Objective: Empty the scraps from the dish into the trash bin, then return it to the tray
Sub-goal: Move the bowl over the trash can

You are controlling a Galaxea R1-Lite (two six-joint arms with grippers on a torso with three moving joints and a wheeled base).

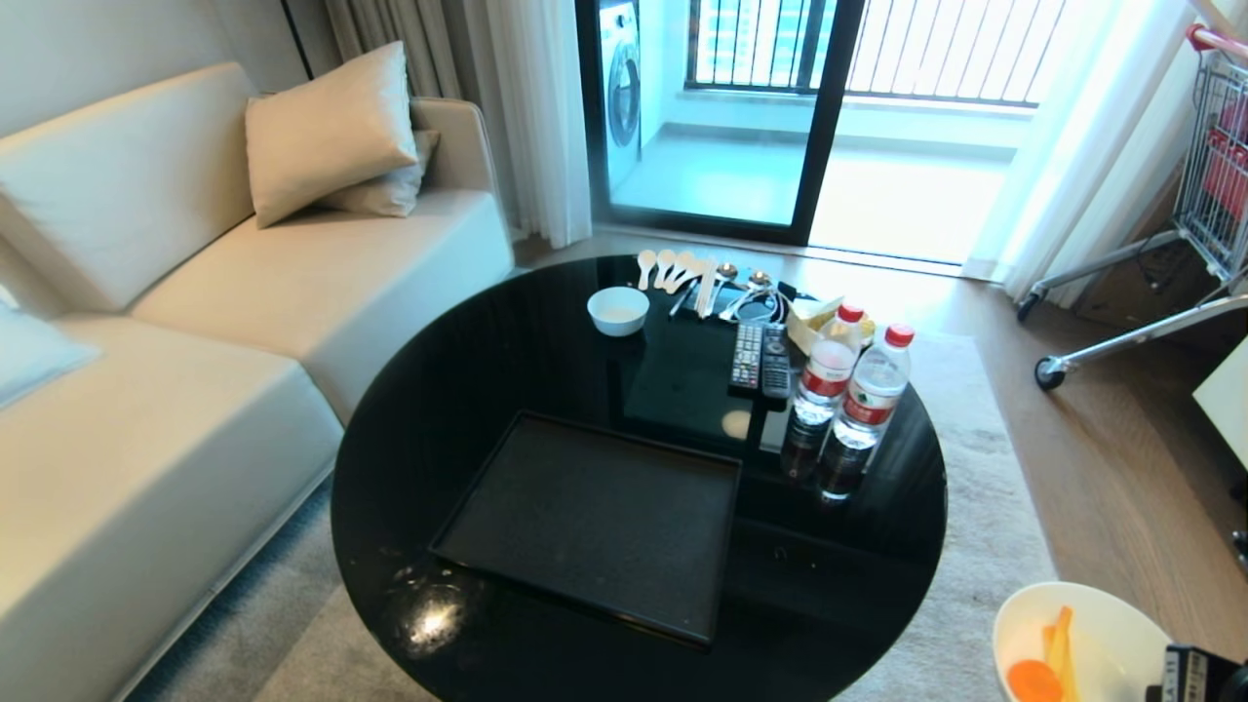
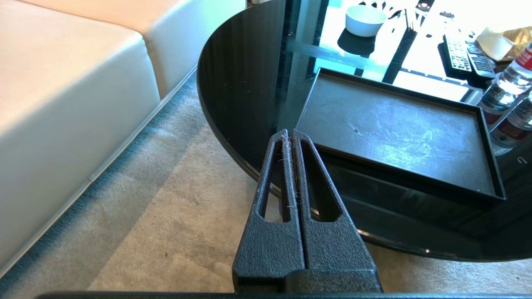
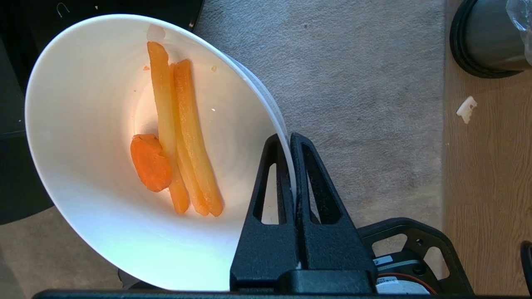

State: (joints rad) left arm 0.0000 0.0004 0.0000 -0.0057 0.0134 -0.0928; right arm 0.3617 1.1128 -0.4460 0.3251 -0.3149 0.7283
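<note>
So the right claw (image 3: 291,139) is pinched tight on the rim of the deep glossy white bowl (image 3: 104,166), one finger inside the wall and one outside. The bowl is off the desk completely, held out over the beige carpet past the desk's near right edge, and tipped a bit. The scraps (image 3: 178,137) are still sitting in it: three pale yellow-orange vegetable strips lying side by side with one round orange carrot chunk touching them.

The small brushed-steel trash bin with the black base ring (image 3: 490,41) stands on the wood floor just beyond the carpet edge, well apart from the bowl, with a bit of clear bag showing at its top.

The big flat black rectangular tray (image 1: 595,517) sits on the round black glass desk (image 1: 439,390), close to the near edge.

The left claw (image 2: 289,135) hangs pressed together with nothing in it, just off the desk's near left edge over the carpet.
</note>
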